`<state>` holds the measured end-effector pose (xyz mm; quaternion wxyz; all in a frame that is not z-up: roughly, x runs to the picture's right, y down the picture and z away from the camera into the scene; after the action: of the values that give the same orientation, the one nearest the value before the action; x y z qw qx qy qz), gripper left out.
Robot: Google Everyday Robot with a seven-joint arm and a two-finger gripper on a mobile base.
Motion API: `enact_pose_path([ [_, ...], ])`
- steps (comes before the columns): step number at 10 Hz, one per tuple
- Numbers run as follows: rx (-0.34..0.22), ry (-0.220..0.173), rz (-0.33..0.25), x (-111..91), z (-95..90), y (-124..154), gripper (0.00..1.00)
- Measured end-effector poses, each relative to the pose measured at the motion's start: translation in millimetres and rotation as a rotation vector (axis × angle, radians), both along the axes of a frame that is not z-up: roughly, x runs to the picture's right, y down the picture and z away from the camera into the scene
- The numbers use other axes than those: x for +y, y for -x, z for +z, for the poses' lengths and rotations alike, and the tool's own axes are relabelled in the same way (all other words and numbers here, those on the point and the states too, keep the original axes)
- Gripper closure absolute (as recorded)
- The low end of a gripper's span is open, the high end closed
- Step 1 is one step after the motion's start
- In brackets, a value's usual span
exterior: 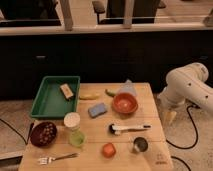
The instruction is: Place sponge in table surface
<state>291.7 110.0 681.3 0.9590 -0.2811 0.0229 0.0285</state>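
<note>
The hand (170, 117) hangs off the right edge of the counter (150, 145), to the right of the orange bowl (124, 103). Its fingers point down, released and holding nothing. The sponge (97, 109) lies flat on the counter just left of the orange bowl, slightly nearer the front edge. Farther left of the bowl sits the green tray (54, 114), with a tan block (66, 91) inside.

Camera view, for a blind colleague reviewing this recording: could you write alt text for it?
A light-blue sponge lies untouched on the wooden table, between a green tray and an orange bowl. The white robot arm reaches in from the right, and its gripper hangs open and empty beside the table's right edge, pointing down.
</note>
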Motion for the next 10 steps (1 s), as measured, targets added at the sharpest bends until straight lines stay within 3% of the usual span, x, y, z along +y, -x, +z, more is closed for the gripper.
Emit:
enact_pose_path([
  [2, -0.017, -0.01, -0.011, 0.2, -1.4, 12.0, 0.2],
  [4, -0.057, -0.024, -0.031, -0.6, -2.3, 47.3, 0.2],
  [8, -0.093, -0.039, -0.068, -2.2, -3.7, 66.5, 0.2],
  [10, -0.108, -0.044, -0.085, -4.5, -0.1, 89.5, 0.2],
])
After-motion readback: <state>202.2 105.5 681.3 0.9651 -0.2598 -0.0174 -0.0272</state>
